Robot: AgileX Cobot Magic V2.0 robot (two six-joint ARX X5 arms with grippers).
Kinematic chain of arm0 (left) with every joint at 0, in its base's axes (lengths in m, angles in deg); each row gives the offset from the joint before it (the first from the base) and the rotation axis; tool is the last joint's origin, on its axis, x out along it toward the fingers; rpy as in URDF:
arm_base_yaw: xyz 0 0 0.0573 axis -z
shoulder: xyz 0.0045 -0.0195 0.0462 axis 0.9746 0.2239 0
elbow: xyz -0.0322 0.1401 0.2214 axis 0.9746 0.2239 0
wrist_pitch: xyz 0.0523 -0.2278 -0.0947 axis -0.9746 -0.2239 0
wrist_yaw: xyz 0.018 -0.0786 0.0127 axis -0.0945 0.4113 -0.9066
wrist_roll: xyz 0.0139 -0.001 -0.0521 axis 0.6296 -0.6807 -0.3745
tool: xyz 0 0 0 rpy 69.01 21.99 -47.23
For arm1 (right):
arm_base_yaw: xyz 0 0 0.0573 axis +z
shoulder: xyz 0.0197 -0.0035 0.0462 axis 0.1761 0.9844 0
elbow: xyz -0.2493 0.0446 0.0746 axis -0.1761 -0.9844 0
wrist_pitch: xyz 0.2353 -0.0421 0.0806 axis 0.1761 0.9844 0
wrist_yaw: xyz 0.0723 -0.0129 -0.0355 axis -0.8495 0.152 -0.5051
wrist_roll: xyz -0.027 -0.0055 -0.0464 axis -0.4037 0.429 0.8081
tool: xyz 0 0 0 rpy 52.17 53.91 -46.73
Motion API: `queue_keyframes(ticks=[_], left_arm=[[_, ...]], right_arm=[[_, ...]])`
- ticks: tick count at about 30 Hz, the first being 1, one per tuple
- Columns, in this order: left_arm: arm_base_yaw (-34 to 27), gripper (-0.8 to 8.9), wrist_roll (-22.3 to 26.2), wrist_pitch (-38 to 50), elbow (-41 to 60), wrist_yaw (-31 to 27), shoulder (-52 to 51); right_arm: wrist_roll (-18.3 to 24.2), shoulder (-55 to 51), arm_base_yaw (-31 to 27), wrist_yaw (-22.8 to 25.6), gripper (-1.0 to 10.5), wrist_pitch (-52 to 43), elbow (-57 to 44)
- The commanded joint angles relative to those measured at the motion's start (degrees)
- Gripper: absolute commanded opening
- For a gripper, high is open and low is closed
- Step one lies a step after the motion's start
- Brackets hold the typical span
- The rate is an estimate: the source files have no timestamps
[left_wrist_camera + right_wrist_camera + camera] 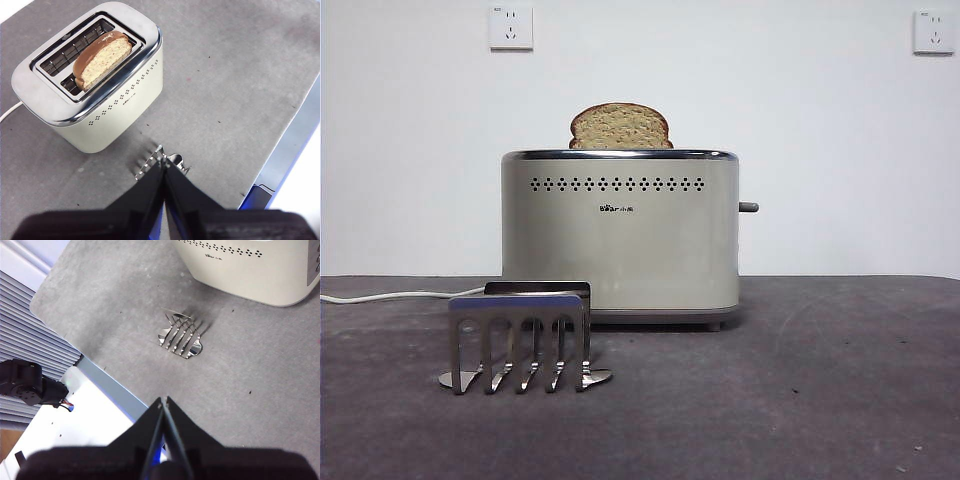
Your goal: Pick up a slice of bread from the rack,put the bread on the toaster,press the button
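Bread: your slice of bread (102, 59) stands in a toaster (620, 235) slot, unlowered.
Rack: rack (523, 340) empty.
Hands: left hand (163, 162) and right hand (163, 402) pressed together, lifted clear.

The cream-coloured boxy toaster with the shiny chrome top (620, 240) is showing a small dark logo (616, 209) on its front, under the row of little holes. The logo is looking too tiny to read. No other words or numbers are showing.
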Motion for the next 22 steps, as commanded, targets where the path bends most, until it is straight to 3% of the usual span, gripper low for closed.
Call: queue_keyframes(ticks=[1,13,15,18,22], left_arm=[[0.0,-0.04,-0.3,-1.2,0.3,-0.1,0.0],[-0.4,-0.04,0.2,-1.3,0.3,-0.1,-0.7],[-1.0,-0.04,4.9,1.6,0.4,-0.5,-1.4],[-4.5,-0.04,7.7,10.0,0.4,0.2,-4.6],[-11.8,-0.04,7.5,22.2,2.3,5.1,-11.3]], right_arm=[[0.1,0.0,0.0,0.3,0.0,-0.2,-0.4],[0.1,0.0,0.0,0.3,0.0,-0.2,-0.4],[0.1,0.0,0.0,0.3,0.0,-0.2,-0.4],[0.1,0.0,0.0,0.3,0.0,-0.2,-0.4],[0.1,0.0,0.0,0.3,0.0,-0.2,-0.4]])
